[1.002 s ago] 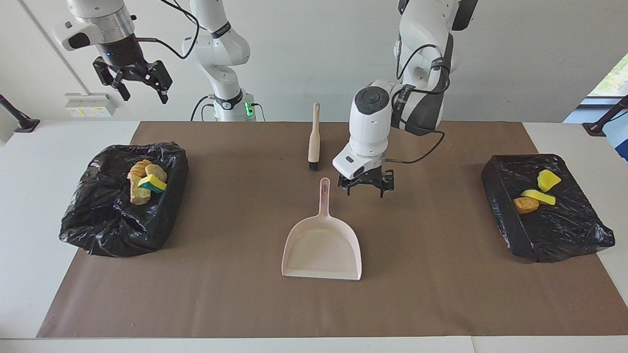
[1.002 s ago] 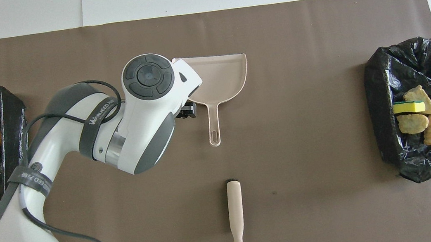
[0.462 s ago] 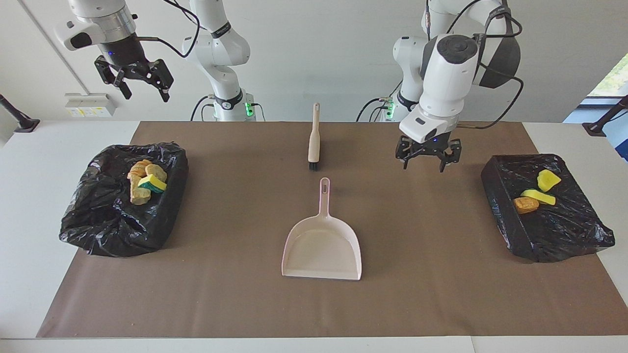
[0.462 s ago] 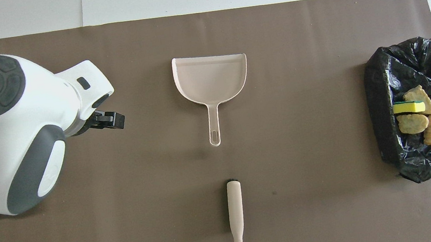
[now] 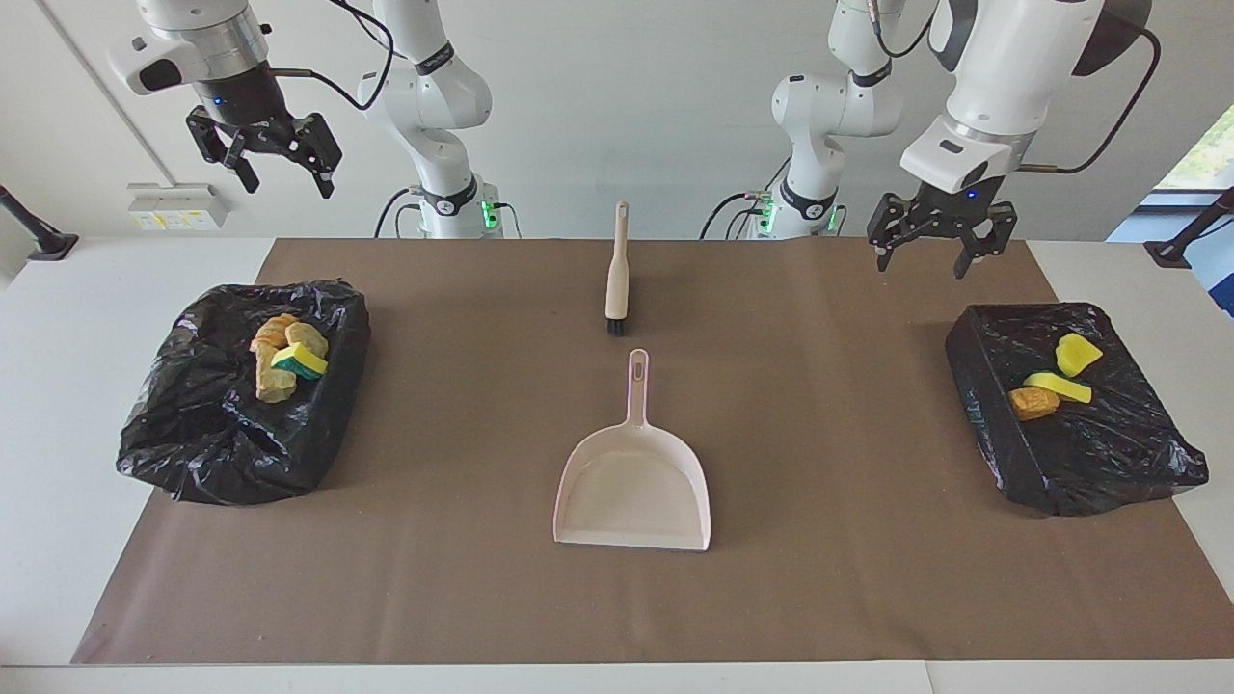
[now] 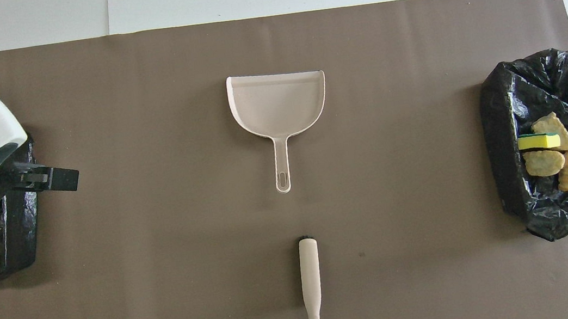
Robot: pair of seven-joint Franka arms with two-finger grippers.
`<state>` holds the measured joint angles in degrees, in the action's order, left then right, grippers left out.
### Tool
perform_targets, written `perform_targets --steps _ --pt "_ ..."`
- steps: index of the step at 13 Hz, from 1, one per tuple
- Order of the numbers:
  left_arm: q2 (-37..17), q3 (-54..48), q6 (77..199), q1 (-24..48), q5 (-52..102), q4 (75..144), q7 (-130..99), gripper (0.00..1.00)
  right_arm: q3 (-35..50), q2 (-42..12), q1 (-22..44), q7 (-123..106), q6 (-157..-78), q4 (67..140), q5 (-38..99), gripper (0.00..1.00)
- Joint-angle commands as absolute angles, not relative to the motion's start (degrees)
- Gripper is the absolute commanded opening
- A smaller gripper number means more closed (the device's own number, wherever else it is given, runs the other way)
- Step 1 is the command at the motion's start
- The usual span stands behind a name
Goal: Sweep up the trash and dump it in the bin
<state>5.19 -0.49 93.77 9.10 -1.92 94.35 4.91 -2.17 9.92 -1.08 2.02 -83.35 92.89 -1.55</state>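
Trash, right arm's end: tan chunks [image 5: 275, 361] and a green-backed yellow sponge [image 5: 300, 360], heaped in a black-lined bin [image 5: 193, 453].
Trash, left arm's end: two yellow sponge bits [image 5: 1068, 371] and an orange-brown lump [image 5: 1033, 402], in a black-lined tray [image 5: 1003, 443].
Dustpan [image 5: 631, 482]: beige, flat mid-surface, empty.
Brush [image 5: 617, 270]: beige, flat, nearer the robots.

My surface [image 5: 58, 405] is white, with a brown mat [image 5: 829, 540] over its middle. On the mat lie the dustpan [image 5: 632, 487] at the centre and the brush [image 5: 616, 275] nearer to me. One black bin [image 5: 207, 434] sits at my right arm's end, another black bin [image 5: 1089, 463] at my left arm's end.
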Motion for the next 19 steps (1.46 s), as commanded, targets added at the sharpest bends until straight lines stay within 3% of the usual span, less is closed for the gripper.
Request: perform_targets --steps 1,6,19 --pt "4.13 -1.05 88.96 4.24 1.13 88.70 10.00 1.00 -1.67 10.46 -1.85 1.85 -82.62 92.99 -1.05 1.00" --pt "1.50 -1.05 84.29 2.81 1.23 82.53 11.87 1.00 -1.67 10.46 -1.85 1.93 -82.62 92.99 -1.05 1.00" --pt "2.81 -1.58 84.29 3.34 0.70 83.58 6.33 1.00 -1.67 10.46 -1.76 1.85 -82.62 92.99 -1.05 1.00"
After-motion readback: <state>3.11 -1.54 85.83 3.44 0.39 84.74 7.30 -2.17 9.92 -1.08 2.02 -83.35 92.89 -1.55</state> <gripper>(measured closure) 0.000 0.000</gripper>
